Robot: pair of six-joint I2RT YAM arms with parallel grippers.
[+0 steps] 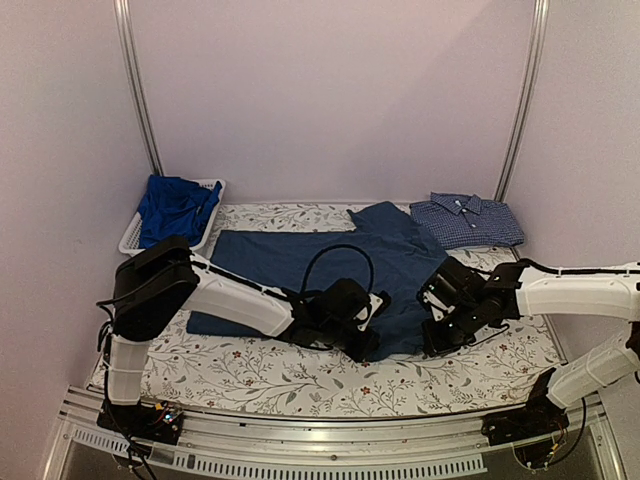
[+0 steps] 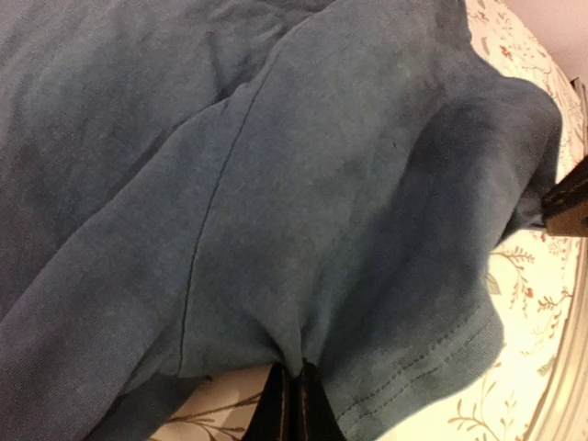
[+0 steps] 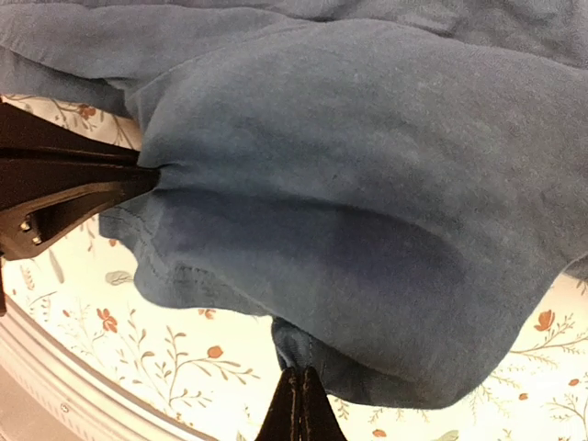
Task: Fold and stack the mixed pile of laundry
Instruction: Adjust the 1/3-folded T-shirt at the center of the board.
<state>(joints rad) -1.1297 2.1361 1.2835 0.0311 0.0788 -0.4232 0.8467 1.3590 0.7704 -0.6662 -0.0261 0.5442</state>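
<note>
Pale walls (image 1: pixel 330 100) enclose the floral table (image 1: pixel 250 380), where the dark navy T-shirt (image 1: pixel 300 260) lies spread centrally. Both arms stretch low and inward; the left gripper (image 2: pixel 294 404) and right gripper (image 3: pixel 299 404) each pinch its near hem, fingers pressed together on cloth.

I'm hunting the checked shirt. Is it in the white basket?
No, the folded blue checked collared shirt lies on the floral table cover, far from the white plastic mesh basket.

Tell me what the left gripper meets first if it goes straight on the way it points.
The dark navy T-shirt: the left gripper is shut on its fabric, which fills the way ahead; depth beyond is unclear.
</note>
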